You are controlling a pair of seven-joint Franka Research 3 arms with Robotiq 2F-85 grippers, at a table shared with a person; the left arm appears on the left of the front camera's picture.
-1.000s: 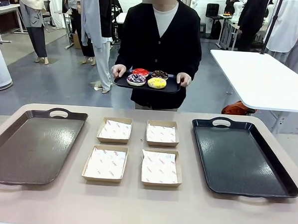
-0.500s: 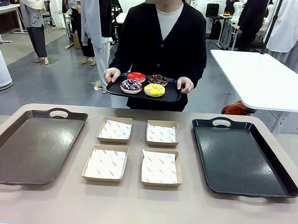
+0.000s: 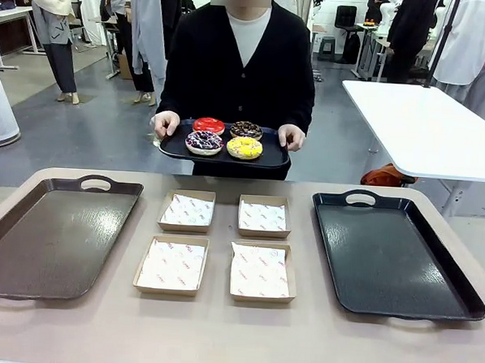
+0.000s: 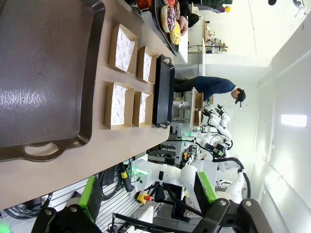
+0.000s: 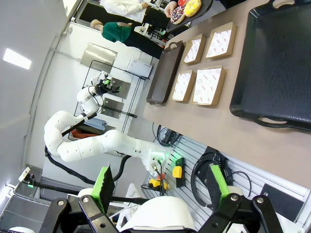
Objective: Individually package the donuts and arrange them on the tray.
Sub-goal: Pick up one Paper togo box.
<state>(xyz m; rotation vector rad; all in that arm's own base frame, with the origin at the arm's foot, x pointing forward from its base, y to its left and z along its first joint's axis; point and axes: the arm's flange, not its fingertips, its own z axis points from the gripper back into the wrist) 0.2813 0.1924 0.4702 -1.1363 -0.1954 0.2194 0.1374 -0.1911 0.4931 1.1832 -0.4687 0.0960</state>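
Beige tabletop (image 3: 218, 335), rounded far corners. Brown tray (image 3: 52, 237) on L side, black tray (image 3: 393, 254) on R side, each w/ a handle at far & near end. Btwn them 4 paper-lined boxes (image 3: 187, 210) in a 2x2, small gaps btwn, apart from both trays. Bare strip runs along near edge; narrower one along far edge.

Donuts aren't on the tabletop. Person past far edge holds a small tray (image 3: 227, 159) in both hands (image 3: 164, 124), above the floor, beyond the boxes. Far row: red donut (image 3: 209, 125), choc donut (image 3: 246, 130). Near row: purple donut (image 3: 204, 141), yellow donut (image 3: 244, 147).

Room: grey floor, white table (image 3: 424, 126) far R, ppl standing farther back.

L fingers (image 4: 90, 193) spread wide, nothing btwn, back from the tabletop's edge. R fingers (image 5: 103, 183) likewise wide apart, holding nothing.
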